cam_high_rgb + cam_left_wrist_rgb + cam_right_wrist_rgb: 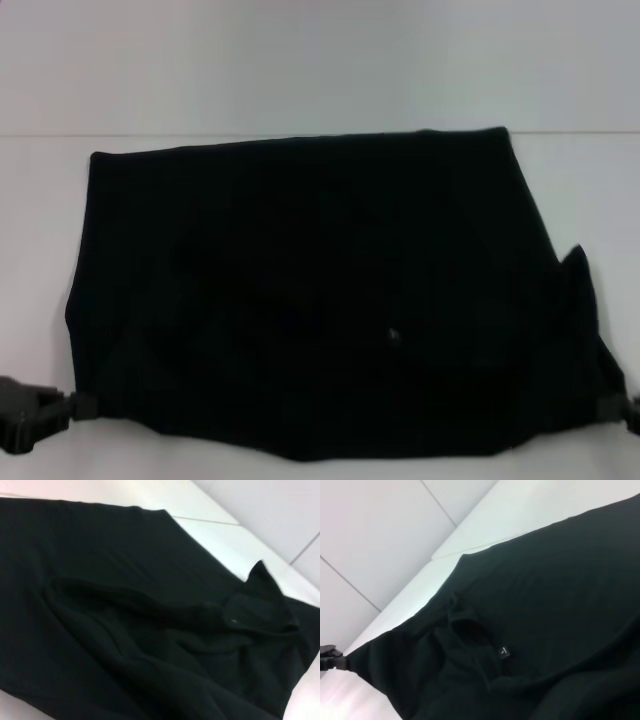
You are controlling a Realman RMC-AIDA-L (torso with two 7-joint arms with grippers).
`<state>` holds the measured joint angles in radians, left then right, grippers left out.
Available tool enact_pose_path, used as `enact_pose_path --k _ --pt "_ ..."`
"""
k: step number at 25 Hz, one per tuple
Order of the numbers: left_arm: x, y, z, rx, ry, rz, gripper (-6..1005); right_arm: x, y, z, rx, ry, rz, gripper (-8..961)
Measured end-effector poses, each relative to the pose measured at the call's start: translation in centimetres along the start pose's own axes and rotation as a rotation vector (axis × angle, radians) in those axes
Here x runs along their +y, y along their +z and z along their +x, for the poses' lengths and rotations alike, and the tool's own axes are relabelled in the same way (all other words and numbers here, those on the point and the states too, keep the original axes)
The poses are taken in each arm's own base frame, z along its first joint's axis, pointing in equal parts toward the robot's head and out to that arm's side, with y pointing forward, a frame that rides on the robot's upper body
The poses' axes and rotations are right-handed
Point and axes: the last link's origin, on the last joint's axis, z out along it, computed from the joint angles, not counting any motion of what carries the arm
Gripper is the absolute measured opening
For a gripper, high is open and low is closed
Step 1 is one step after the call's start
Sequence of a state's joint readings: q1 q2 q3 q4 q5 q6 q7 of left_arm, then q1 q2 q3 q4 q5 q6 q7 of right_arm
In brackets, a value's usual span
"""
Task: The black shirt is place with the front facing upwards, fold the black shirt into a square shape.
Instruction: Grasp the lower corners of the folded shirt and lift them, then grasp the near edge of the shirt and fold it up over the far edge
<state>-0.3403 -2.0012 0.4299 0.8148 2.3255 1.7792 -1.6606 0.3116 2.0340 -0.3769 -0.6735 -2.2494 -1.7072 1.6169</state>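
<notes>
The large plain black soft fabric shirt [320, 300] lies spread across the white table [320, 70], its far edge straight and flat, its near edge raised at both corners; the lettering does not show; the left gripper [70, 408] pinches the shirt's near left corner at the table's front edge, fingers pressed together on the cloth; the right gripper [618, 410] grips the near right corner likewise, pinched on the fabric, which rises in a small peak above it; a small dark tag [503, 651] sits among the folds.
</notes>
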Motion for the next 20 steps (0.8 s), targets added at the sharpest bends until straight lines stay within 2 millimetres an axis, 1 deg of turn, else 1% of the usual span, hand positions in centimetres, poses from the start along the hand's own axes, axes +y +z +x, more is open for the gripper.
enact_pose_path --k 5,9,15,20 --pt "0.7 -0.6 -1.1 -0.002 -0.007 -0.068 -1 0.7 -2.6 3.3 -0.048 0.033 0.016 35" --pt "1.5 -1.0 -1.9 -0.024 -0.012 -0.125 -1 1.4 -4.3 5.1 -0.083 0.052 0.025 36" --pt "2.1 -1.0 -3.0 -0.043 -0.037 -0.164 -2 2.2 -6.2 7.4 -0.107 0.076 0.054 36" --pt "2.6 -0.7 -4.1 -0.068 -0.06 -0.198 -1 2.5 -7.3 8.4 -0.121 0.086 0.079 36"
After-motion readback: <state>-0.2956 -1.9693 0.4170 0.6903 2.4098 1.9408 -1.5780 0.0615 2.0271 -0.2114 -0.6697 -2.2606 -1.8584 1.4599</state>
